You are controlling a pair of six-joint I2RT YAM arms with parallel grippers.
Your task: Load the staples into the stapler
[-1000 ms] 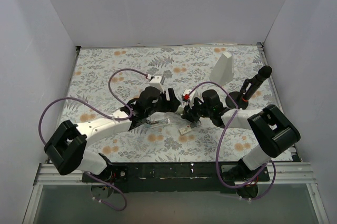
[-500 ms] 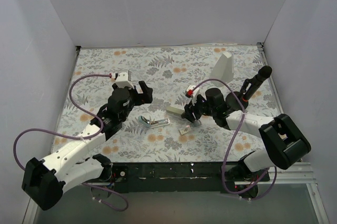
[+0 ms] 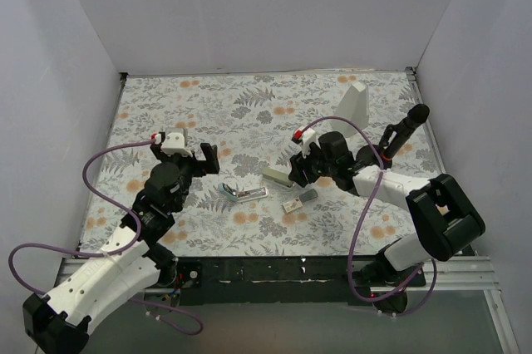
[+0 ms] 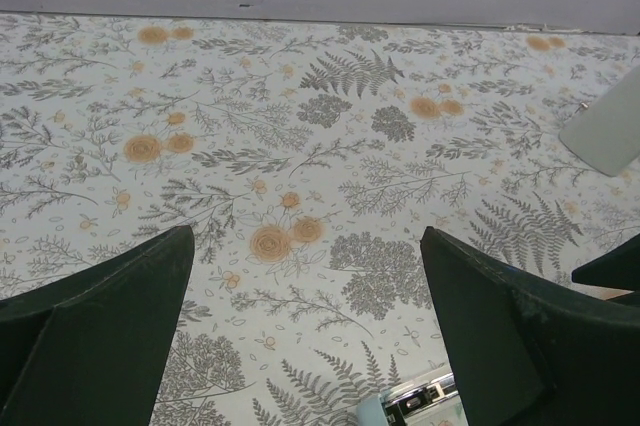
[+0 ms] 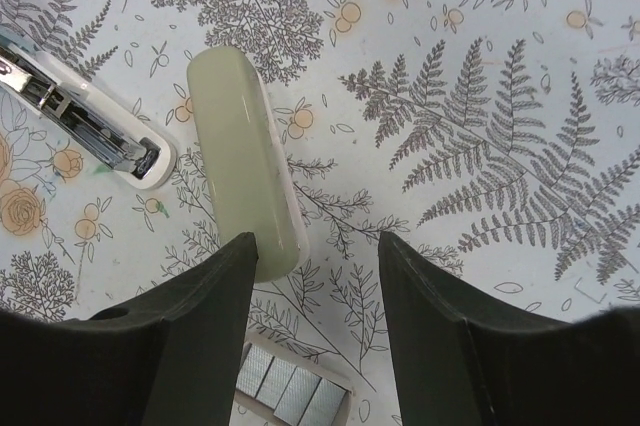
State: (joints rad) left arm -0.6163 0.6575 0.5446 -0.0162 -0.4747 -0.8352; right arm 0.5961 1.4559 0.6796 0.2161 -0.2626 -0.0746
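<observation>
The stapler (image 3: 241,194) lies left of the staples (image 3: 292,204) (second stapler (image 3: 277,175) behind).

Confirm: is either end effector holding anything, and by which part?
Nothing held. Left end effector open above the table; right end effector open over the beige stapler's end, not gripping it.

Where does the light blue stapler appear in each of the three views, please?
Top external: blue stapler at the picture's centre.
Left wrist: blue stapler at the bottom edge, mostly cut off.
Right wrist: blue stapler at upper left.
Shared landmark: beige stapler beside it, in top and right wrist views.
</observation>
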